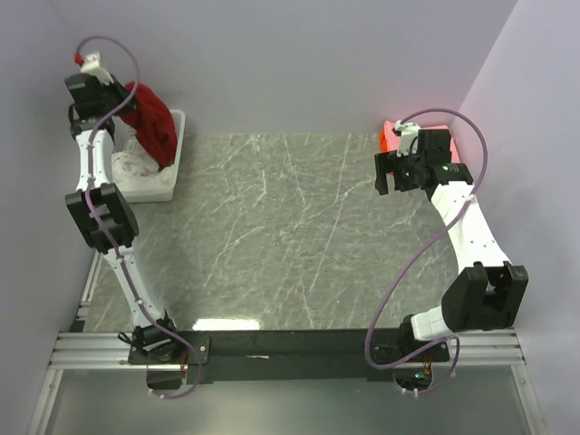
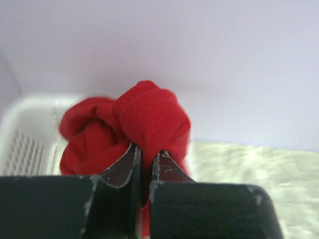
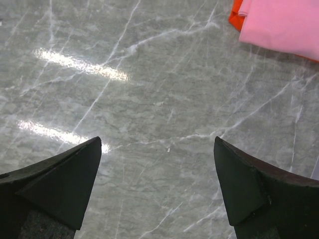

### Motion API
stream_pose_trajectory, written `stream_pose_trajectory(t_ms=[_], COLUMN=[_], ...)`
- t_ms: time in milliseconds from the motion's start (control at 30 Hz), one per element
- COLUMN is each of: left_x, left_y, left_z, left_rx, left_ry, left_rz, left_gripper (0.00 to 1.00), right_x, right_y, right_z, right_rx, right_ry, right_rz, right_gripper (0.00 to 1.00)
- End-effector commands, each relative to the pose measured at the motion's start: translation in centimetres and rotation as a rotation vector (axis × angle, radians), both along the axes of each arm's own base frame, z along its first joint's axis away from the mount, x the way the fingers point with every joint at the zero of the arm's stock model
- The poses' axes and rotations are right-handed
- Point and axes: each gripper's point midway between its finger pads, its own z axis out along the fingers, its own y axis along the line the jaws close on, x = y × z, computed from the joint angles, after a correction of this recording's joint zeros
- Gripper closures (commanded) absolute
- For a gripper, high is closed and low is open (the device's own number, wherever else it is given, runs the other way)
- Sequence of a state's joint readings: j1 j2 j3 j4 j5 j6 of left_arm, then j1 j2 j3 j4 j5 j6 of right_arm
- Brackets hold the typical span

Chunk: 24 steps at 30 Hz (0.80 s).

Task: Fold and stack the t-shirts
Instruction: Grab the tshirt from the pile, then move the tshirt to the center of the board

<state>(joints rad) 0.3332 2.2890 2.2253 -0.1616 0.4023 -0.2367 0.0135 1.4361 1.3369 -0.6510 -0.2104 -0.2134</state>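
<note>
My left gripper (image 2: 146, 149) is shut on the deep red t-shirt (image 2: 144, 119), a bunched lump held above the white basket (image 2: 22, 144). In the top view the red shirt (image 1: 154, 122) hangs over the basket (image 1: 168, 186) at the far left, and a white shirt (image 1: 134, 166) lies in the basket. My right gripper (image 3: 157, 144) is open and empty above bare table. A folded pink shirt (image 3: 284, 22) lies on an orange one (image 3: 236, 14) at the far right; in the top view only an edge of this stack (image 1: 388, 136) shows behind the right arm.
The grey marble table (image 1: 290, 236) stretches between the arms. Pale walls close in the back and both sides. A metal rail (image 1: 290, 349) carries the arm bases at the near edge.
</note>
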Motion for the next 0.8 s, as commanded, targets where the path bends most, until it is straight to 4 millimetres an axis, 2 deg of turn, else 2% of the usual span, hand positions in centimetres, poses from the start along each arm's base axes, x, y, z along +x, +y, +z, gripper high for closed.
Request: stream_pose_trajectory(t_ms=[0, 67, 100, 167, 200, 267, 300, 333, 367, 400, 467, 500, 533, 567, 600, 633, 667, 700, 733, 767], left_x=[-5.8, -7.4, -8.6, -9.8, -11.2, -12.6, -14.2, -15.1, -15.8, -18.1, -20.8, -22.7, -23.7, -24.3, -24.4, -24.3, -24.1, -24.2, -24.2, -24.3], left_y=[-5.5, -7.6, -9.6, -12.0, -14.7, -17.8, -20.8, -22.1, -23.5, -26.1, -28.2, -29.4, -29.8, -29.6, -29.3, -28.7, -27.7, -25.8, -24.6, -22.0], left_z=[19.0, 20.6, 21.9, 21.9, 23.1, 23.2, 24.3, 25.1, 25.0, 26.1, 26.5, 26.0, 25.3, 23.3, 21.7, 20.0, 16.1, 12.7, 10.1, 6.0], left_rx=[0.044, 0.030, 0.019, -0.021, -0.027, -0.046, -0.046, -0.046, -0.067, -0.075, -0.135, -0.148, -0.166, -0.195, -0.207, -0.207, -0.167, -0.179, -0.164, -0.125], left_ry=[-0.365, -0.378, -0.391, -0.367, -0.379, -0.364, -0.381, -0.400, -0.395, -0.417, -0.419, -0.405, -0.384, -0.320, -0.267, -0.222, -0.156, -0.048, 0.007, 0.061], left_rz=[-0.150, -0.210, -0.246, -0.306, -0.375, -0.451, -0.526, -0.559, -0.591, -0.683, -0.793, -0.902, -0.951, -0.958, -0.948, -0.922, -0.895, -0.836, -0.797, -0.734], left_gripper=[1.00, 1.00, 1.00, 1.00, 1.00, 1.00, 1.00, 1.00, 0.99, 1.00, 1.00, 0.95, 0.86, 0.72, 0.51, 0.01, 0.01, 0.01, 0.01, 0.01], right_x=[-0.1, -0.2, -0.3, -0.5, -0.5, -0.7, -0.5, -0.6, -0.7, -0.8, -1.2, -1.2, -1.4, -1.5, -2.1, -2.4, -2.7, -3.3, -3.7, -4.0], right_y=[0.7, 0.6, 0.7, 0.7, 0.8, 0.9, 0.9, 0.9, 0.9, 1.0, 0.9, 0.9, 0.8, 0.8, 0.8, 1.0, 1.1, 1.2, 1.3, 1.5], right_z=[3.9, 4.3, 4.7, 5.4, 5.7, 6.5, 7.1, 7.5, 7.4, 8.4, 8.9, 9.2, 9.2, 9.5, 9.0, 8.9, 8.7, 8.0, 7.3, 6.6], right_rx=[0.038, 0.043, 0.050, 0.059, 0.067, 0.077, 0.086, 0.092, 0.095, 0.100, 0.099, 0.097, 0.094, 0.081, 0.062, 0.050, 0.019, 0.009, -0.002, -0.017], right_ry=[-0.124, -0.139, -0.151, -0.174, -0.183, -0.218, -0.243, -0.258, -0.265, -0.305, -0.337, -0.351, -0.353, -0.358, -0.329, -0.319, -0.317, -0.288, -0.263, -0.237], right_rz=[0.004, -0.007, -0.010, -0.010, -0.013, -0.016, -0.024, -0.029, -0.029, -0.028, -0.029, -0.030, -0.028, -0.015, 0.005, 0.037, 0.076, 0.099, 0.120, 0.168], right_gripper=[0.00, 0.00, 0.00, 0.00, 0.00, 0.02, 0.02, 0.03, 0.03, 0.04, 0.05, 0.05, 0.05, 0.05, 0.04, 0.04, 0.02, 0.02, 0.02, 0.02])
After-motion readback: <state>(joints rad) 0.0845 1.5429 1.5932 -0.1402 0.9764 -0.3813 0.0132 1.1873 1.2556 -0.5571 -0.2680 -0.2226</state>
